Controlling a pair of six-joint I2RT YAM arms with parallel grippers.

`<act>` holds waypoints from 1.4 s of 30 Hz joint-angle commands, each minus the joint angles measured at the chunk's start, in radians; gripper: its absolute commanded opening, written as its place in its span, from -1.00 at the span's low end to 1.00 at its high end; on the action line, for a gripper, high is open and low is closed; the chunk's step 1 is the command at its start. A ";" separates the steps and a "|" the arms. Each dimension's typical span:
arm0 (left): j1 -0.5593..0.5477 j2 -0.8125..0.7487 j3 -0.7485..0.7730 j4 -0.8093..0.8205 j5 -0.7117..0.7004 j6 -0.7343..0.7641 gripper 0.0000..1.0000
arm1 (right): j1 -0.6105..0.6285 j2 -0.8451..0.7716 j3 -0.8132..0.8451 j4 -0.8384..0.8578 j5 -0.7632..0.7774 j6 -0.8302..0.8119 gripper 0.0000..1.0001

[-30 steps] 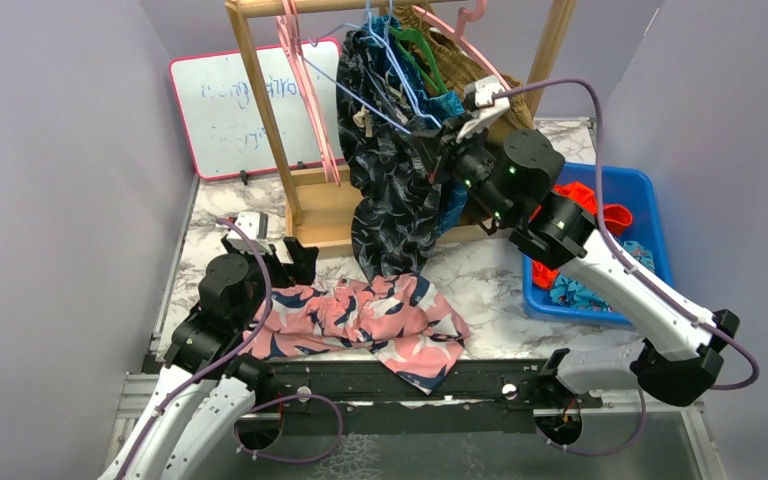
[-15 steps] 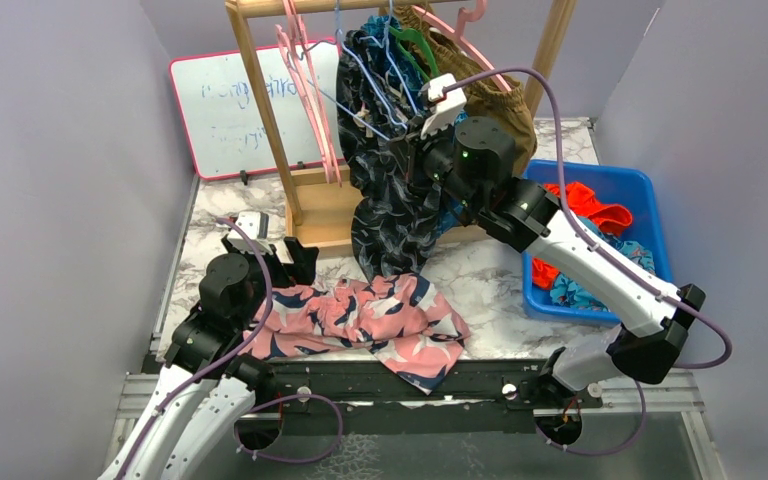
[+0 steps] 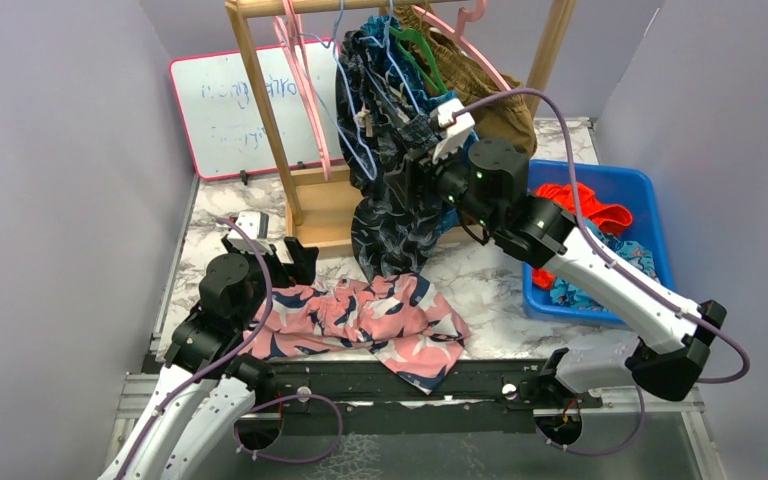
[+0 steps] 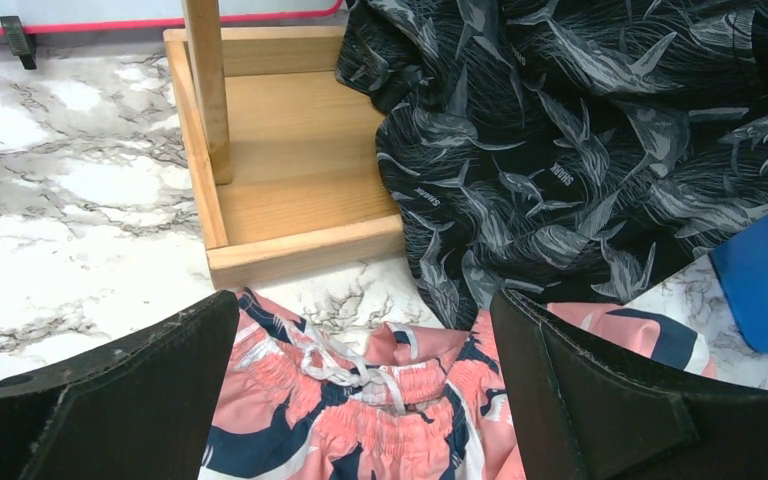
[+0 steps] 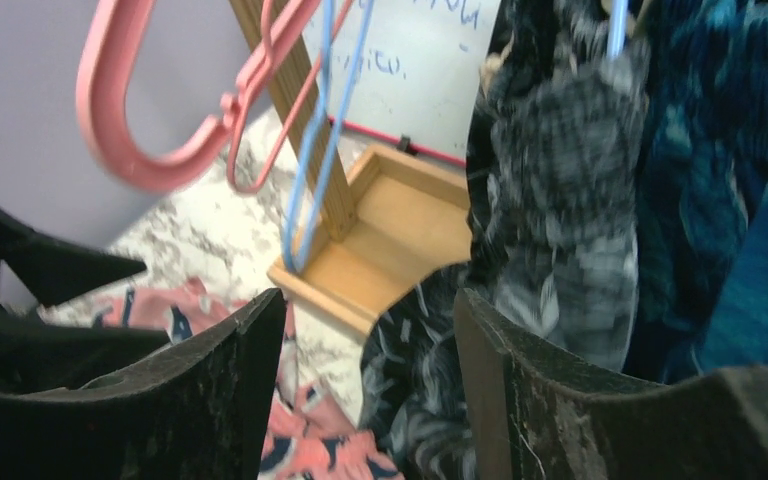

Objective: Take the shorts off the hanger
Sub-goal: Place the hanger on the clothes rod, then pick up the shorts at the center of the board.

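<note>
Overhead view, read from 9 o'clock across to 3 o'clock.

At 9 o'clock, left fingers [image 3: 300, 258]: spread wide, as a second ago, parked low over the waistband end of the pink-and-navy shorts [image 3: 370, 312]. That pair is already off the rack, lying flat on the surface [image 3: 210, 220].

At 12 o'clock from that pair, wooden rack [image 3: 260, 110] with the blue hanger [image 3: 352, 120]. A second ago drawn out towards 3 o'clock, now swung back to hang nearly straight down.

Just to 3 o'clock of the hanger, black patterned shorts [image 3: 390, 210]: still hanging from the rack, draped over its base and reaching down to the surface. Not freed.

Next, right fingers [image 5: 265, 340]: pinched shut a second ago against hanger and cloth, now parted to a moderate gap with nothing between. Black fabric just beyond, at 1 o'clock in the wrist view.

At 3 o'clock, blue bin [image 3: 645, 185] with loose garments inside.

Reading: a grip let go rather than a pair pulled free. Probably a fresh grasp needed, on the waistband or near the hanger, before any removal of the black pair.
</note>
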 commanded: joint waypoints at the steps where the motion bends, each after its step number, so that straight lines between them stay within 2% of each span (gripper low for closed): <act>1: 0.001 -0.004 0.015 0.017 -0.036 0.010 0.98 | 0.003 -0.111 -0.128 0.059 -0.075 0.054 0.39; 4: 0.002 0.006 0.015 0.018 -0.042 0.012 0.98 | 0.003 -0.190 -0.266 0.115 -0.134 0.080 0.50; 8: 0.002 0.015 0.017 0.020 -0.050 0.010 0.98 | 0.003 -0.268 -0.415 0.150 -0.214 0.104 0.55; 12: 0.007 0.018 0.015 0.024 -0.063 0.006 0.98 | 0.003 -0.289 -0.558 0.217 -0.430 0.127 0.57; 14: 0.013 0.015 0.016 0.025 -0.070 0.004 0.98 | 0.003 -0.257 -0.622 0.290 -0.567 0.148 0.55; 16: 0.013 0.006 0.017 0.020 -0.088 0.001 0.98 | 0.041 -0.207 -0.648 0.343 -0.621 0.137 0.49; 20: 0.015 -0.041 0.013 0.001 -0.171 -0.029 0.98 | 0.202 -0.106 -0.659 0.398 -0.468 -0.075 0.62; 22: 0.015 -0.076 0.004 -0.008 -0.235 -0.050 0.98 | 0.236 -0.042 -0.661 0.432 -0.411 -0.134 0.70; 25: 0.017 -0.133 -0.009 -0.021 -0.333 -0.084 0.98 | 0.243 0.033 -0.668 0.493 -0.402 -0.173 0.86; 29: 0.017 -0.185 -0.018 -0.024 -0.368 -0.104 0.98 | 0.261 0.138 -0.629 0.503 -0.415 -0.254 0.92; 32: 0.016 -0.189 -0.019 -0.024 -0.374 -0.106 0.98 | 0.260 0.221 -0.598 0.547 -0.339 -0.280 0.96; 42: 0.022 -0.150 -0.016 -0.024 -0.338 -0.100 0.98 | 0.261 0.449 -0.448 0.516 -0.308 -0.308 0.99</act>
